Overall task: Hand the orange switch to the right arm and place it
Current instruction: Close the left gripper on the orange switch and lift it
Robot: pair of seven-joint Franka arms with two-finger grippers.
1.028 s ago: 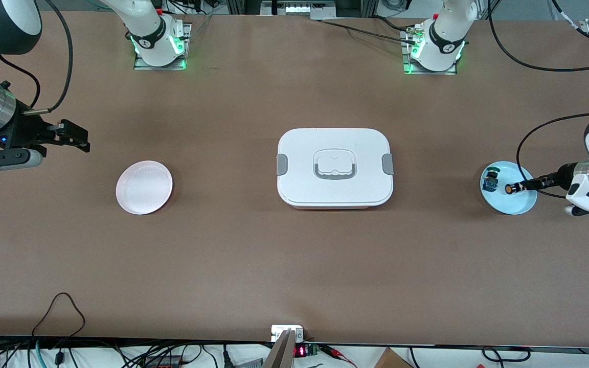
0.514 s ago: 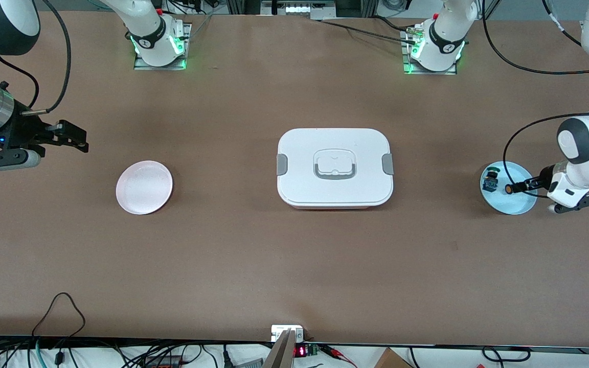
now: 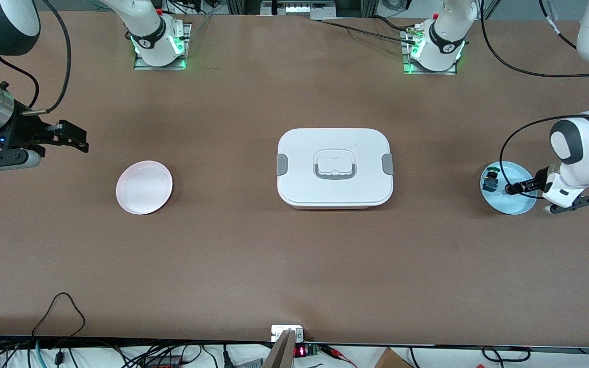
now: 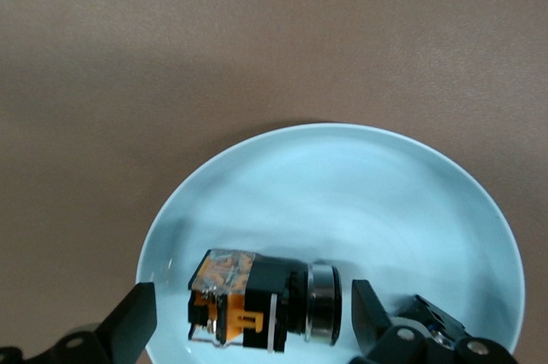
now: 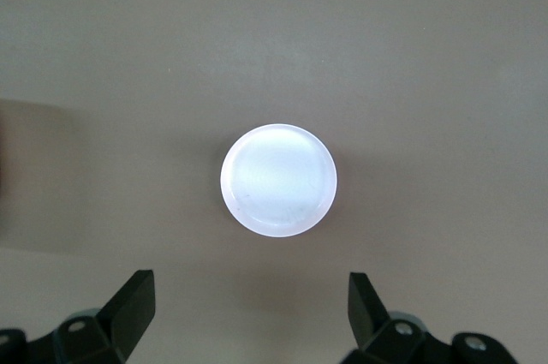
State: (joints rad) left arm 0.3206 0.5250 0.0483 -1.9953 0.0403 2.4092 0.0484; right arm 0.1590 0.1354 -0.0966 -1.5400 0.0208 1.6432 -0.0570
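The orange switch [image 4: 257,304] lies on its side in the light blue plate [image 4: 342,184], a black body with an orange section and a silver ring. My left gripper [image 4: 253,317] is open and low over that plate [image 3: 522,205], one finger on each side of the switch with gaps to it. In the front view the left gripper [image 3: 513,188] covers most of the switch. My right gripper [image 3: 72,137] hangs open and empty in the air at the right arm's end of the table, waiting. In its wrist view the right gripper [image 5: 253,313] looks down on the pink plate [image 5: 278,180].
A blue-green switch [image 3: 490,180] lies in the same blue plate, toward the table's middle. The empty pink plate [image 3: 144,187] sits toward the right arm's end. A white lidded box [image 3: 334,166] with grey clips stands in the middle of the table. Cables run along the edge nearest the front camera.
The left arm has shifted toward the table's middle and brought its open gripper down around the orange switch, now covering it in the front view. The right arm has barely moved.
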